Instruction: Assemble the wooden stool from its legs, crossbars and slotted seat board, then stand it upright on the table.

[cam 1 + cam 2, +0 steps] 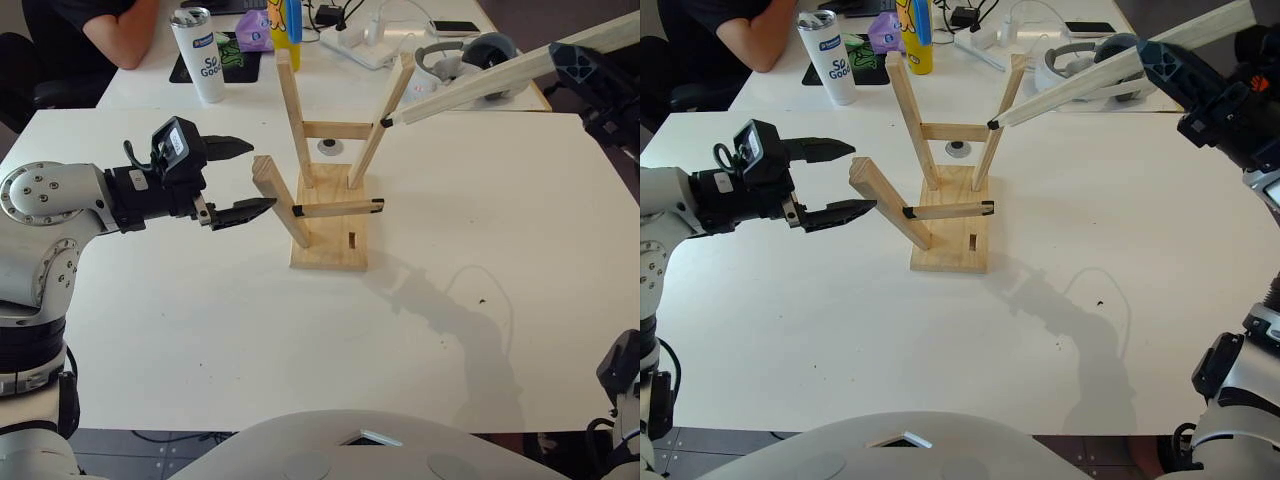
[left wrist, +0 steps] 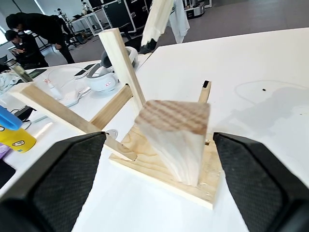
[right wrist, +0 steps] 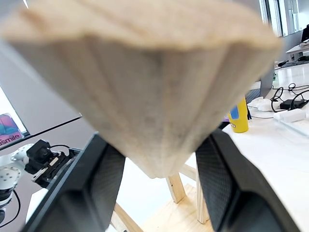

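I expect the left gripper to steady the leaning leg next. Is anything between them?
Nothing visible stands in the way. The open left gripper faces the upper end of the leaning leg directly, and there is only air between its jaws and the wood. The crossbar joins that leg lower down, on the side away from the gripper.

Left arm reaches level toward the stool (image 1: 330,215) from its left. The left gripper (image 1: 862,177) is spread wide, fingers either side of the tilted leg (image 1: 280,200) tip. Right arm is raised at the stool's far right, right gripper (image 1: 1150,58) clamped on a loose leg (image 1: 1070,88).
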